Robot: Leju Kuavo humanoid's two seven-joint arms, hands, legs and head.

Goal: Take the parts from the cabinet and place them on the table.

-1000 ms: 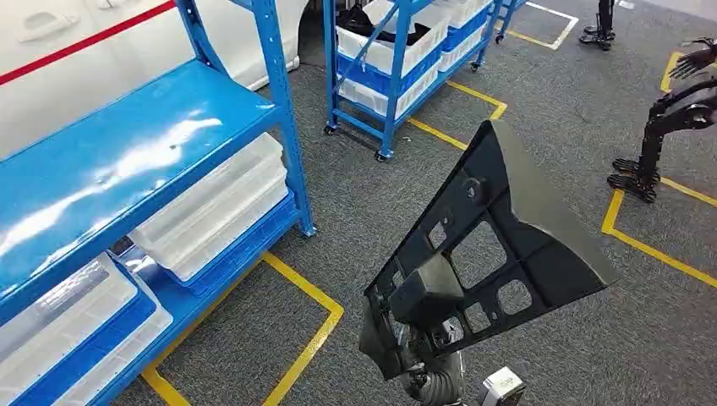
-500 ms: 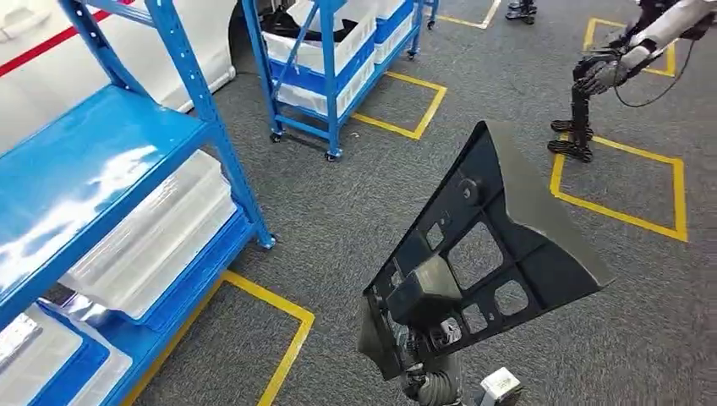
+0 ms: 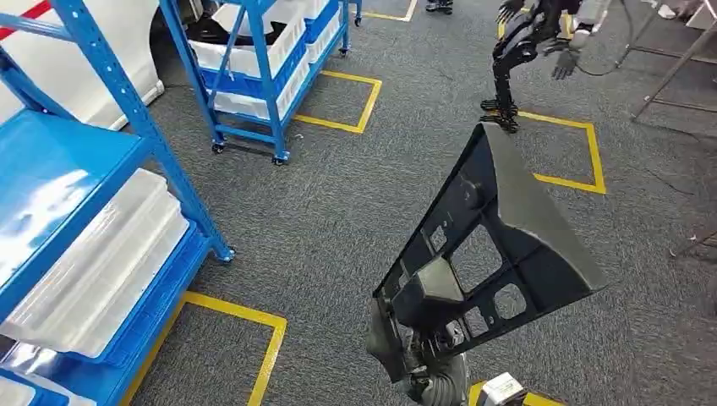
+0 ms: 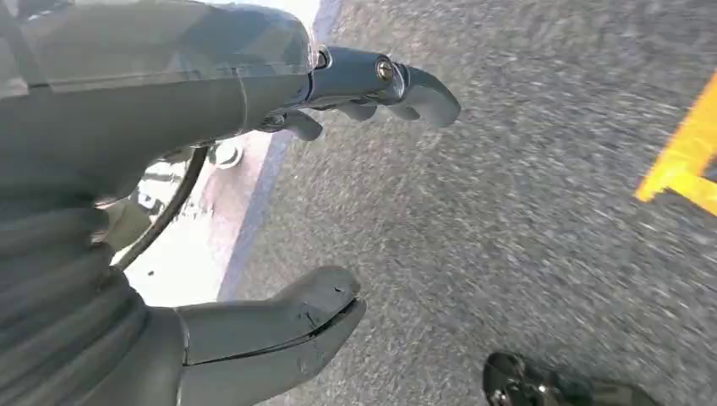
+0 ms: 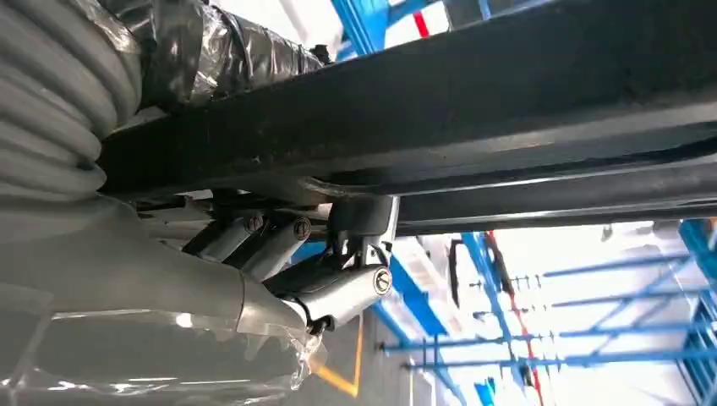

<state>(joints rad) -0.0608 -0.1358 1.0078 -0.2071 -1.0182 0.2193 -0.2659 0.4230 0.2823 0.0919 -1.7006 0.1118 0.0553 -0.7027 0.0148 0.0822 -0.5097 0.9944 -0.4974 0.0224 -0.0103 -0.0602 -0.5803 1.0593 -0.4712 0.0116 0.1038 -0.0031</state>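
Observation:
A large black triangular plastic part with cut-out windows stands tilted in front of me in the head view. My right hand grips it at its lower corner. In the right wrist view that hand's fingers clamp the part's dark edge. My left hand hangs over the grey carpet with thumb and fingers apart and nothing between them.
The blue cabinet with clear plastic bins stands at the left. A wheeled blue rack with white bins is further back. Yellow floor tape marks squares on the carpet. Another robot stands at the far right.
The whole scene has slid left as my view turned right, away from the cabinet. The part stays in the same place in my right hand.

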